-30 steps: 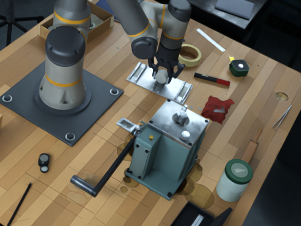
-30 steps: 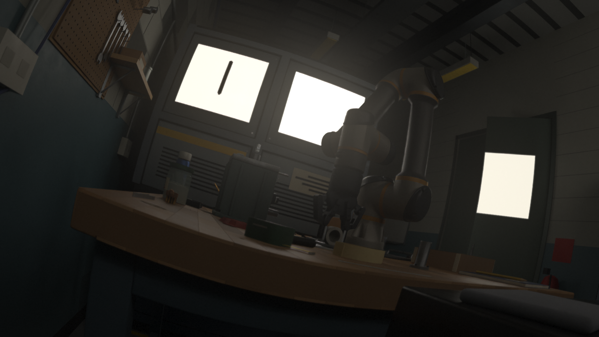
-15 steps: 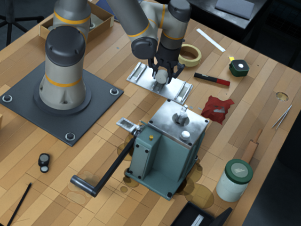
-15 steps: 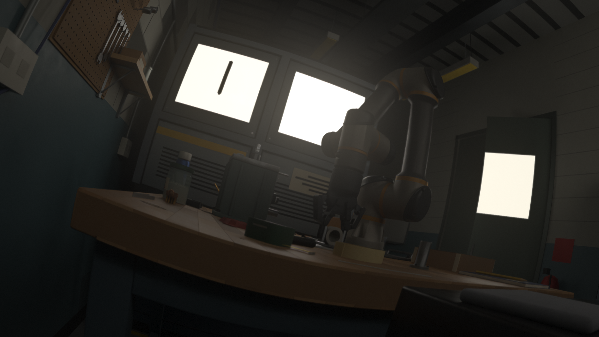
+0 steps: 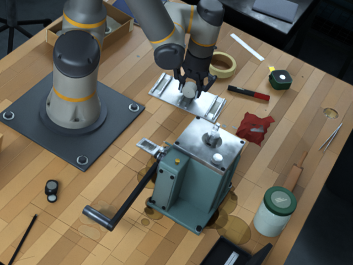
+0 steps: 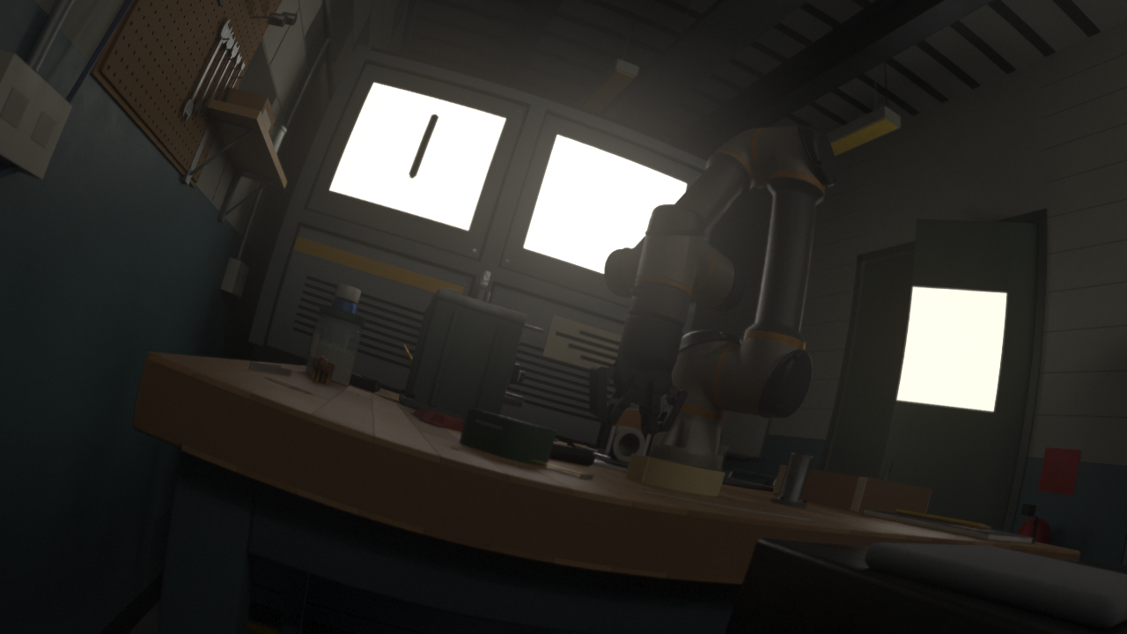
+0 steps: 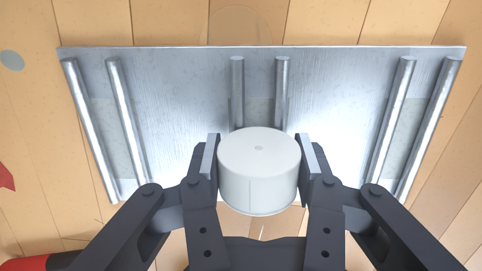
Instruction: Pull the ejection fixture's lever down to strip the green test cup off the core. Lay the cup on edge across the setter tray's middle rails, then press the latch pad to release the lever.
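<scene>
The pale grey test cup [image 7: 258,170] lies on its side over the near end of the setter tray's [image 5: 187,96] middle rails [image 7: 259,92], its closed end facing the wrist camera, and it is clamped by its sides in my closed gripper [image 5: 190,90]. I cannot tell whether the cup touches the rails. The teal ejection fixture [image 5: 194,174] stands in front of the tray, its bare core [image 5: 213,134] rising from the steel top. Its black lever [image 5: 125,199] slopes down to the table on the left. A white knob sits on the top's near corner.
A jar with a green lid [image 5: 275,211] stands right of the fixture. A tape roll [image 5: 223,65], red marker [image 5: 248,92], green tape measure [image 5: 280,79] and crumpled red rag [image 5: 255,127] lie right of the tray. My arm's base plate [image 5: 71,114] fills the left.
</scene>
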